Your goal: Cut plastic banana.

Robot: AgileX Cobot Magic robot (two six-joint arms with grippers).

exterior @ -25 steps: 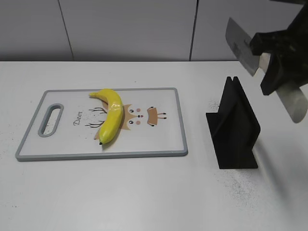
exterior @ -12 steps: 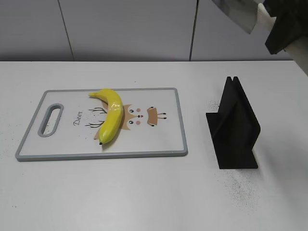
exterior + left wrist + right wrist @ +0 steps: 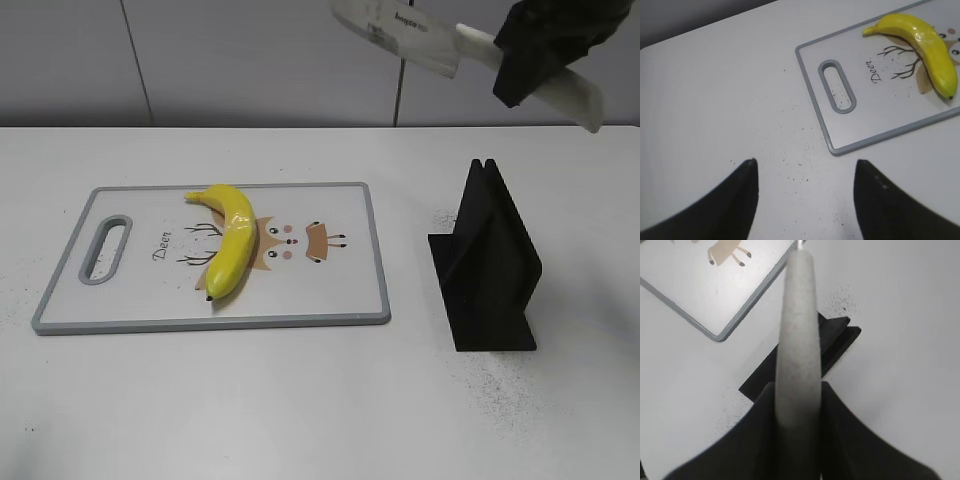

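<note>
White table (image 3: 300, 400) carries cutting board (image 3: 330, 300) and black stand (image 3: 490, 270).

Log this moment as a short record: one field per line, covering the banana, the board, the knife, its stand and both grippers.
banana: plastic banana lies whole on the cutting board, across the deer print
board: flat on the white table, handle slot at its left end
knife: knife held high above the table, blade pointing left
stand: black knife stand right of the board, slot empty
right gripper: right gripper shut on the knife's pale handle
left gripper: left gripper open, empty, over bare table short of the board
cut: not yet made
</note>
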